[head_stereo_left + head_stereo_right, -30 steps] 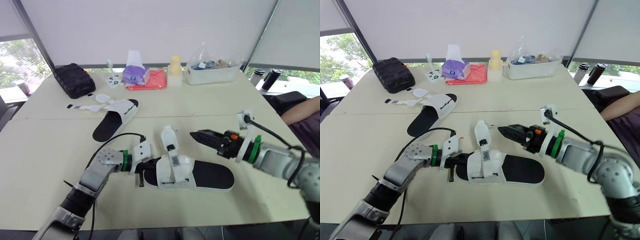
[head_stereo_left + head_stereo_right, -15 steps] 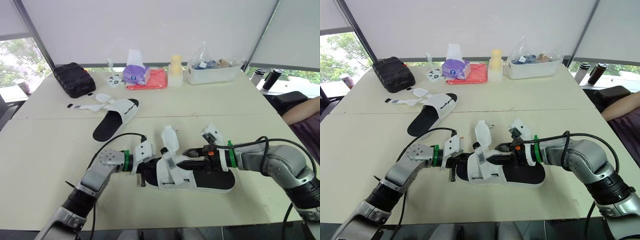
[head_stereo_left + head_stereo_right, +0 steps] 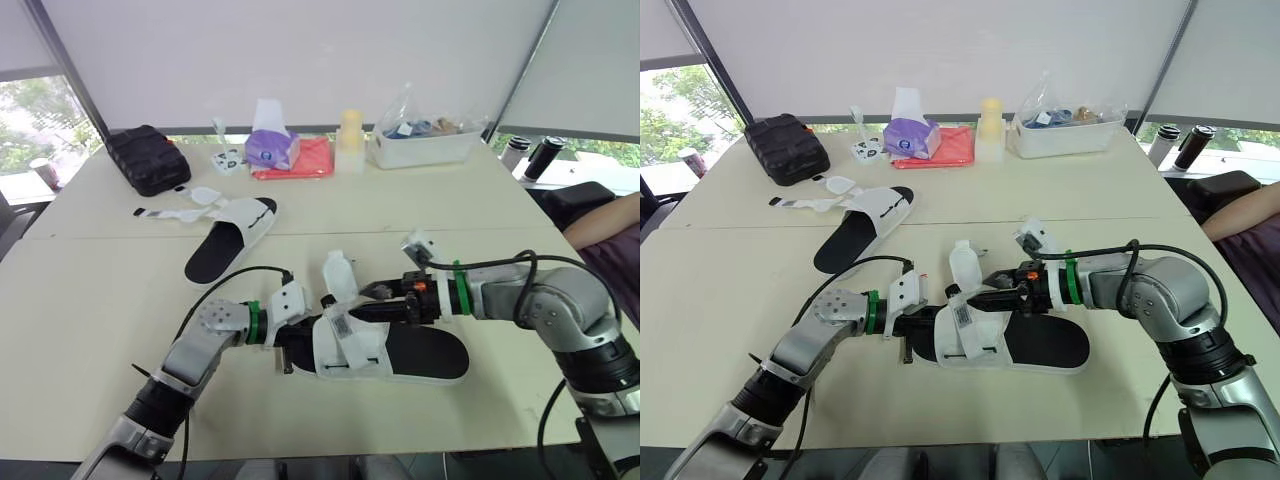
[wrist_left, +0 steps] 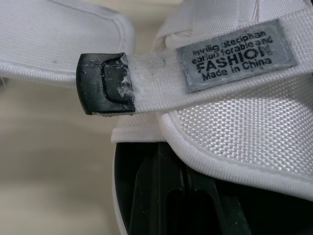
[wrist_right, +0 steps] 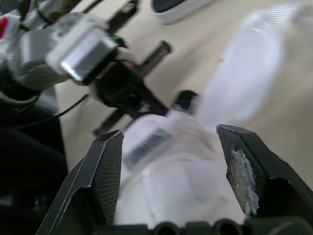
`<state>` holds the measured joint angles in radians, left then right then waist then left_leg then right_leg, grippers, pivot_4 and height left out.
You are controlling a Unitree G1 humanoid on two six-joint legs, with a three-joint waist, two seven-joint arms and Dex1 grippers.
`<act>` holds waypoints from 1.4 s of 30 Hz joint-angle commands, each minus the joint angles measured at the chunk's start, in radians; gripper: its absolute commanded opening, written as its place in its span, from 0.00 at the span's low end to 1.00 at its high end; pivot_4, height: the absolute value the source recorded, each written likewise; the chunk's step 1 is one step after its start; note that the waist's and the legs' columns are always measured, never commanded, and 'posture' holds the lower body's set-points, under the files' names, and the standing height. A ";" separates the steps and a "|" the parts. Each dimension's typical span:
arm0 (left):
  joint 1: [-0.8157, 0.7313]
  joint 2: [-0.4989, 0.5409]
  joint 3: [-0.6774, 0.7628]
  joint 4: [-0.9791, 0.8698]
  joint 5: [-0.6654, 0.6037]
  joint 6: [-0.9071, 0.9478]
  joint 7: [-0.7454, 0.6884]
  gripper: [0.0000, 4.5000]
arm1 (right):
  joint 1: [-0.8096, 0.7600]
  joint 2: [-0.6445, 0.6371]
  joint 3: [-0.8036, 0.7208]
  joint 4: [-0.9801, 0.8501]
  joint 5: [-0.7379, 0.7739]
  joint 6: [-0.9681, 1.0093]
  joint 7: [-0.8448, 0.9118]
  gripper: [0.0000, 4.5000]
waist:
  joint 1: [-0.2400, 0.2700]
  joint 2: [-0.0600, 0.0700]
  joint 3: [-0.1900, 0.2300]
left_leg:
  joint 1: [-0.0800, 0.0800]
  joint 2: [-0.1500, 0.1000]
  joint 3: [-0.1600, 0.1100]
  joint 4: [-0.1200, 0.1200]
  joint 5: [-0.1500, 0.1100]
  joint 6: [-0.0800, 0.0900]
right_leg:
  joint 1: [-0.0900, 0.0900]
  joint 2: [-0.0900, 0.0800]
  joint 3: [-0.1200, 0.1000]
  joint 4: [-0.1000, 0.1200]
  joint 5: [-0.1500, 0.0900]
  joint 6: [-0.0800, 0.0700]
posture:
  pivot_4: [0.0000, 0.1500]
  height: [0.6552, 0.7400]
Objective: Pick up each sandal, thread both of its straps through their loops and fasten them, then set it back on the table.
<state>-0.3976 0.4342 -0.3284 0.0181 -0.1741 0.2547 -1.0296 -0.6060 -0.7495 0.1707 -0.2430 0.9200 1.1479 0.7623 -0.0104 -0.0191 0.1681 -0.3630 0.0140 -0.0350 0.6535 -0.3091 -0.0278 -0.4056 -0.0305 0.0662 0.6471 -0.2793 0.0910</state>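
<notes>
The near sandal (image 3: 400,352), black sole with a white upper, lies flat at the table's front. One of its white straps (image 3: 338,276) stands up loose. My left gripper (image 3: 288,338) is at the sandal's left end, shut on the sole under the upper; its wrist view has the labelled strap (image 4: 230,54) just ahead. My right gripper (image 3: 376,296) hovers open just above the upper, by the upright strap, with the white upper (image 5: 166,181) between its fingers (image 5: 105,171). The far sandal (image 3: 232,236) lies further back on the left with its straps (image 3: 185,206) spread open.
Along the back edge stand a black case (image 3: 148,158), a purple tissue box (image 3: 270,146) on a red cloth (image 3: 305,162), a yellow-capped bottle (image 3: 350,136) and a clear bin (image 3: 425,142). Two dark bottles (image 3: 530,156) and a person's arm (image 3: 610,222) are at the right.
My right gripper swung in from the right to the near sandal's upper, then rose slightly toward the upright strap. The left gripper and both sandals stayed put.
</notes>
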 commanded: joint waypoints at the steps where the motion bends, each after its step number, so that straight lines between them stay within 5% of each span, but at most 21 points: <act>1: 0.006 -0.002 -0.018 0.020 0.026 0.007 0.010 0.00 | -0.021 0.016 0.014 -0.017 -0.023 0.024 0.011 0.73 | 0.000 0.000 0.000 | -0.001 0.000 0.000 0.000 0.000 0.000 | 0.000 0.000 0.000 0.000 0.000 0.000 | 1.00 1.00; 12: 0.016 0.001 -0.012 0.013 0.025 0.008 0.018 0.00 | -0.058 0.089 0.067 0.004 -0.088 0.109 0.002 0.73 | -0.001 0.000 0.000 | -0.002 -0.001 0.000 0.001 0.000 0.000 | -0.002 -0.001 0.000 0.000 0.000 0.001 | 1.00 1.00; 15: 0.017 0.001 -0.012 0.013 0.025 0.007 0.019 0.00 | -0.067 0.116 0.064 -0.016 -0.091 0.133 0.002 0.54 | 0.000 0.000 0.000 | -0.002 -0.001 -0.001 0.001 0.000 0.000 | -0.002 -0.001 -0.001 0.000 0.000 0.001 | 1.00 1.00; 20: 0.016 0.000 -0.012 0.018 0.026 0.005 0.022 0.00 | -0.080 0.127 0.057 -0.022 -0.121 0.127 -0.003 0.01 | -0.001 0.000 0.000 | -0.003 -0.001 -0.001 0.001 0.000 0.000 | -0.002 -0.001 -0.001 0.000 0.001 0.001 | 1.00 1.00; 33: 0.014 -0.001 -0.014 0.026 0.027 -0.002 0.020 0.00 | -0.004 0.145 -0.142 -0.069 -0.026 0.169 -0.031 0.00 | -0.002 0.000 0.000 | -0.007 -0.001 -0.002 0.004 0.000 0.000 | -0.004 -0.001 -0.002 0.001 0.001 0.001 | 1.00 1.00; 42: 0.020 0.003 -0.014 0.025 0.028 -0.004 0.018 0.00 | 0.061 0.163 -0.420 -0.074 0.113 0.158 -0.114 0.00 | -0.002 0.000 0.000 | -0.010 -0.001 -0.006 0.007 0.000 0.001 | -0.004 -0.001 -0.005 0.001 0.001 0.002 | 1.00 1.00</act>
<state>-0.3964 0.4301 -0.3277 0.0215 -0.1742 0.2450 -1.0192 -0.5531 -0.5992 -0.1935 -0.2863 1.0025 1.3157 0.6798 -0.0125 -0.0187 0.1679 -0.3729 0.0130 -0.0412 0.6609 -0.3094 -0.0272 -0.4095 -0.0317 0.0609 0.6480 -0.2780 0.0927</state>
